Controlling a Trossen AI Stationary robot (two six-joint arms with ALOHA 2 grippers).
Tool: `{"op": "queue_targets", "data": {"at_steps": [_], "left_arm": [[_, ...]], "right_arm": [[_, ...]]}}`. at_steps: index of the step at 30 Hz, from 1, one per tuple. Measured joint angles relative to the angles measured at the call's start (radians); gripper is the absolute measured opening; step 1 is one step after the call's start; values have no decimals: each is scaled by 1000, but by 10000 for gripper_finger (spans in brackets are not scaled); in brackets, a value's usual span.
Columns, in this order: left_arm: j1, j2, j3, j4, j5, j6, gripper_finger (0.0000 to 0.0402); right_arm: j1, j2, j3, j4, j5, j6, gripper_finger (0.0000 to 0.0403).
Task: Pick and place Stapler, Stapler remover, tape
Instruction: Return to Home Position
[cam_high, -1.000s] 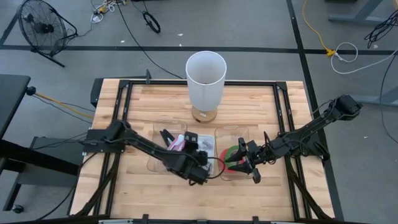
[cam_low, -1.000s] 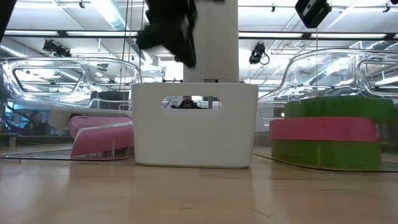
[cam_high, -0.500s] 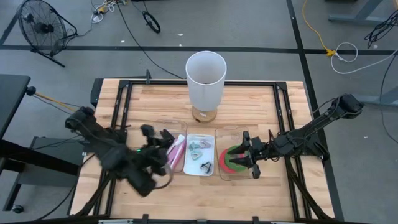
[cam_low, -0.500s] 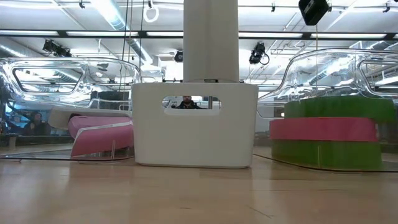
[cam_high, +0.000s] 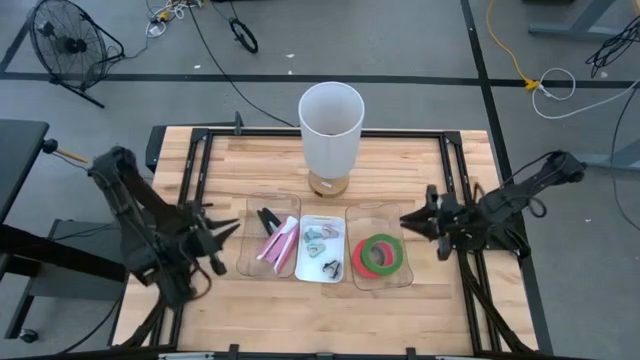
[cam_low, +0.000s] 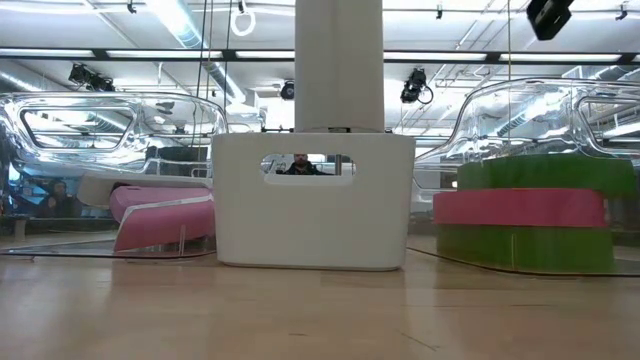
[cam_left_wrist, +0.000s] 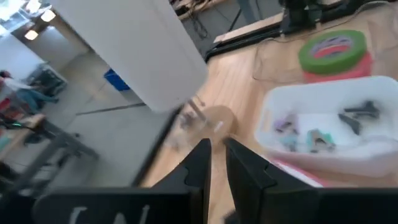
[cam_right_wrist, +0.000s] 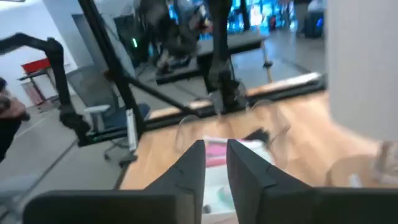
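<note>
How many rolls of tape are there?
3, all stacked in the right bin: the top green tape, the red tape under it, and the bottom green tape.

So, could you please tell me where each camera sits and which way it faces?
High view: above the table, straight down; both arms, left gripper and right gripper, flank the white bin.
Low view: tabletop height, level at the white bin; one arm part at top.
Left wrist view: on the left arm, past its gripper toward the tape.
Right wrist view: on the right arm, past its gripper across the table.
Shared: low and left wrist both show white bin and tape.
</note>
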Motion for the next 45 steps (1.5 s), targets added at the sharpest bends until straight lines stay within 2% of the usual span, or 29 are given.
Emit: {"op": "queue_targets", "data": {"at_steps": [3,6,9,13,17,19,22,23,25,30,34,37,40,45], "left_arm": [[-50,-92,-185,55,-28,-155,53],[-72,-175,-323,171,-131,-192,52],[-72,-227,-428,256,-185,-178,52],[-62,-291,-548,262,-196,-274,48],[-82,-337,-637,351,-226,-302,20],[-92,-345,-669,403,-235,-287,7],[-113,-343,-733,468,-216,-292,9],[-119,-343,-750,499,-193,-304,12],[-124,-343,-781,563,-94,-308,18],[-123,-343,-790,634,284,-301,27],[-123,-343,-790,656,556,-301,27],[-123,-343,-790,658,711,-301,24],[-123,-343,-790,661,781,-261,23],[-123,-352,-790,666,792,-197,23]], "right_arm": [[0,-52,0,-18,91,-67,54],[-2,-70,0,-22,179,-88,42],[-1,-68,-7,-30,132,-122,35],[-1,-82,-109,31,114,-127,29],[-30,-105,-284,325,178,-181,29],[-42,-104,-374,495,152,-237,29],[-53,-104,-499,673,118,-291,29],[-56,-104,-538,700,127,-285,29],[-57,-103,-530,570,164,-243,29],[-57,-97,-529,430,164,-179,29],[-57,-96,-529,425,164,-177,29],[-57,-97,-529,424,164,-176,29],[-57,-96,-529,424,164,-174,29],[-57,-100,-529,424,164,-174,29]]}}
